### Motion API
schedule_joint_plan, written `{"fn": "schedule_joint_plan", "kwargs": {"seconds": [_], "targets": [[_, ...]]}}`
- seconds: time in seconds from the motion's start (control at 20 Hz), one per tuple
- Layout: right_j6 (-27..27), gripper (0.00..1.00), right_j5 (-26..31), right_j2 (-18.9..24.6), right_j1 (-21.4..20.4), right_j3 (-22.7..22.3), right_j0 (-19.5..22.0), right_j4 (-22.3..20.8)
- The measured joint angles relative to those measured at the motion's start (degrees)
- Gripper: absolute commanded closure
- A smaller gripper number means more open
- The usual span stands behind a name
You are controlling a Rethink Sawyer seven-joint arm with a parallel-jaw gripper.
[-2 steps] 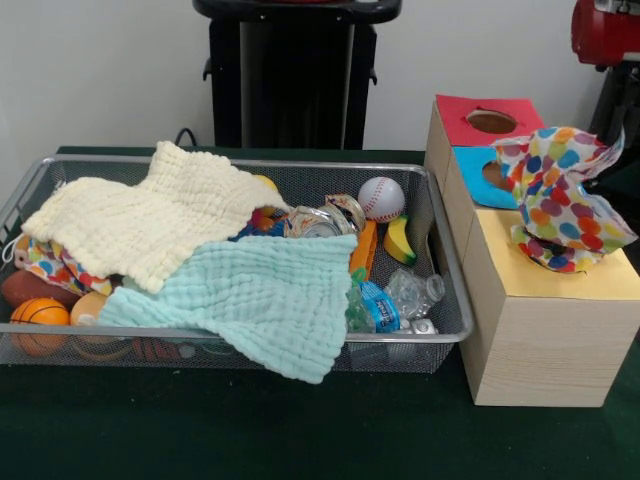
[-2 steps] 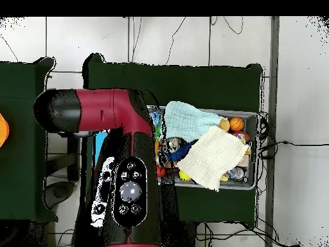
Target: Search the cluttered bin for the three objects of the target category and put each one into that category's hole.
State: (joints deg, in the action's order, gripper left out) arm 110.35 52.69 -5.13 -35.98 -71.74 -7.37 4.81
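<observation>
Polka-dot cloth (image 1: 562,195) atop wooden box (image 1: 545,330)

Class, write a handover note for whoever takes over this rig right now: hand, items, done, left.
Hand: hidden under the spotted cloth; open or shut unreadable.
Spotted cloth sits over the box's yellow section, not yet in.
Yellow cloth and mint cloth lie atop the clutter in the bin.
Done: nothing visibly posted.
Left: likely all three cloths.

You see the arm (image 1: 606,30) cut off at the upper right of the front view; its gripper is hidden behind the polka-dot cloth (image 1: 562,195), which also covers the yellow box-top (image 1: 590,280) hole.
</observation>
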Motion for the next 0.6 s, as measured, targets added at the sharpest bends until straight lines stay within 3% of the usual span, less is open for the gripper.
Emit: {"fn": "schedule_joint_plan", "kwargs": {"seconds": [0.6], "targets": [[0.0, 1.00, -1.9, 0.0, 0.2, -1.3, 0.4, 0.0]]}}
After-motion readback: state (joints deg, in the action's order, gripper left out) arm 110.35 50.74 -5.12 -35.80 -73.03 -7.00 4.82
